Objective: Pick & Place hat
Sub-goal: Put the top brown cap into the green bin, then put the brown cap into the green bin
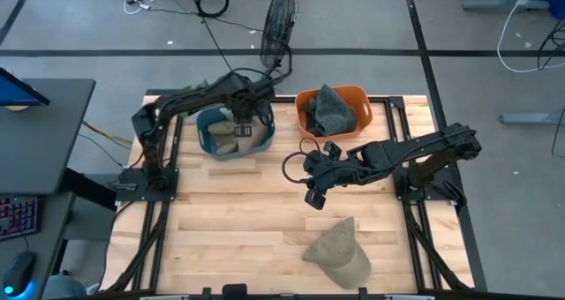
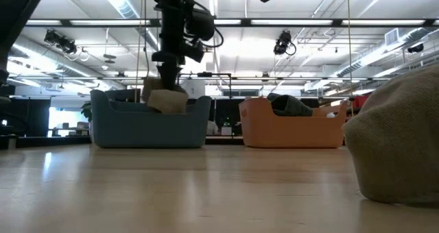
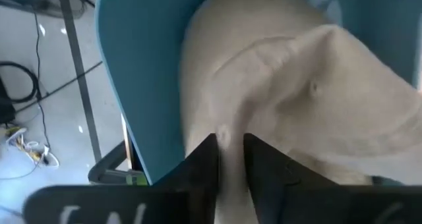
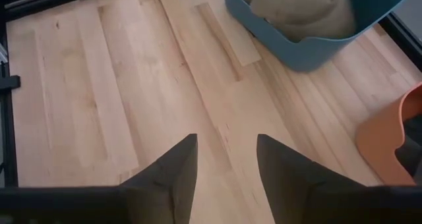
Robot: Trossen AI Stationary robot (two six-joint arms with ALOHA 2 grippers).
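My left gripper (image 1: 240, 123) is over the blue bin (image 1: 212, 146), shut on a beige hat (image 3: 297, 99). In the low view that hat (image 2: 169, 100) shows at the bin's rim (image 2: 151, 104), under the gripper (image 2: 164, 79). More beige cloth (image 1: 224, 143) lies inside the bin. A second beige hat (image 1: 338, 251) rests on the table near the front edge and fills the low view's right side (image 2: 401, 144). My right gripper (image 1: 315, 197) hovers open above the bare table middle (image 4: 227, 165), between the bins and that hat. My left gripper pinches a raised fold of the beige hat's cloth (image 3: 227, 128) between its two fingers (image 3: 201, 165), coming from above and pointing down into the bin. The hat hangs below the fingers, its lower part at or behind the bin's rim (image 2: 171, 108); whether it rests on anything there is hidden.
An orange bin (image 1: 305, 97) holding grey hats (image 1: 331, 110) stands right of the blue bin at the far edge, and shows in the low view (image 2: 288, 130). Bare wooden tabletop (image 1: 229, 212) stretches in front of the bins. A black frame borders the table.
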